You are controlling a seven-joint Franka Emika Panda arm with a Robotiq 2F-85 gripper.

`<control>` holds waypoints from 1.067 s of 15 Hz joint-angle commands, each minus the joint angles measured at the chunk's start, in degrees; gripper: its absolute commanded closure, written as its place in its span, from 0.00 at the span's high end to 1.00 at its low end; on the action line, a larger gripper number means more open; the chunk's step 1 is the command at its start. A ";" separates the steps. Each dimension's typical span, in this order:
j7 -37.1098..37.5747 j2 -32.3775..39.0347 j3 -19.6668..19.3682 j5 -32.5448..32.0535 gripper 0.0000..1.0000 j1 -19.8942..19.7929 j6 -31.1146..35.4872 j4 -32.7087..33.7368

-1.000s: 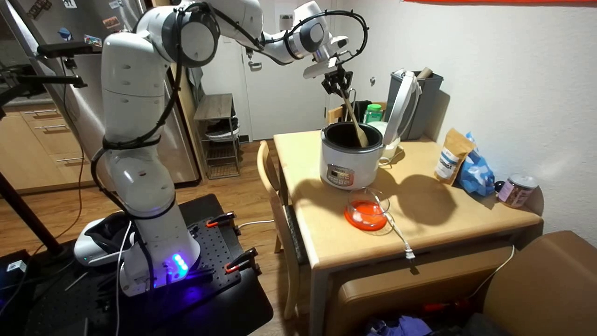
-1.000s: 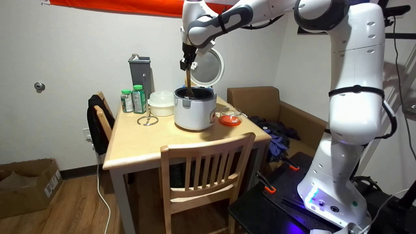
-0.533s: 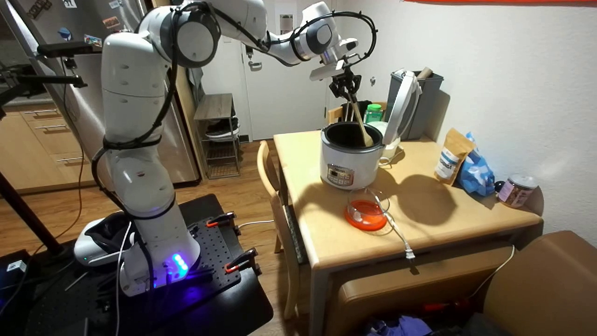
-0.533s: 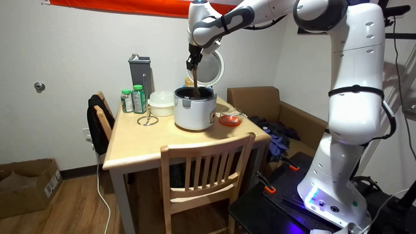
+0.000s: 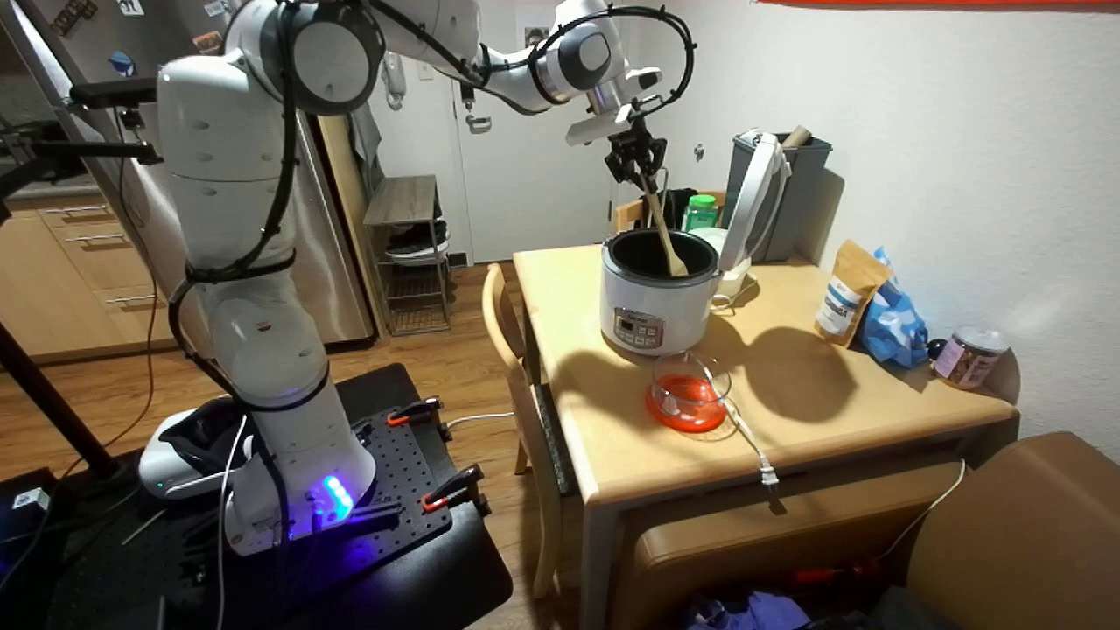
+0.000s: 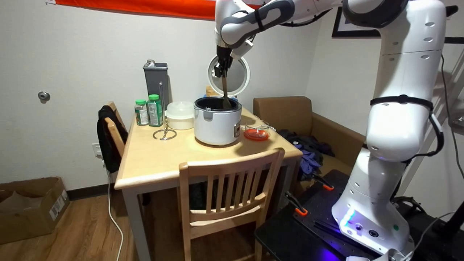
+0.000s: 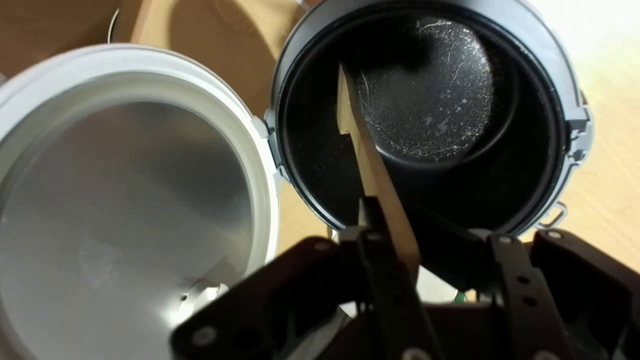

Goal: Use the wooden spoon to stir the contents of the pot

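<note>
The white pot (image 5: 652, 319) stands on the table with its round lid (image 5: 754, 206) hinged open; it also shows in an exterior view (image 6: 217, 127). In the wrist view the pot (image 7: 555, 75) has a grey rim and a dark, scratched inner bottom. My gripper (image 5: 643, 178) is above the pot, shut on the handle of the wooden spoon (image 5: 662, 227); the gripper also shows in an exterior view (image 6: 222, 74). The spoon (image 6: 225, 88) slants down, its head inside the pot near the hinge side in the wrist view (image 7: 372, 160). Whether its tip touches the pot is unclear.
An orange dish (image 5: 674, 418) with a clear glass bowl sits beside the pot. A metal stand (image 6: 161, 116), a white container (image 6: 180, 117) and green-capped jars (image 6: 155, 112) are on its other side. A grey bin (image 5: 801, 192) and bags (image 5: 847, 302) stand near the wall. A chair (image 6: 232, 166) is at the table.
The gripper and spoon have swept across inside the pot, to the right in an exterior view. In the exterior view from another side they went right, then back left. The pot stayed put.
</note>
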 commanded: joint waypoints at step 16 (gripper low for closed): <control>-0.60 -1.33 5.48 7.16 0.04 1.31 0.42 -1.63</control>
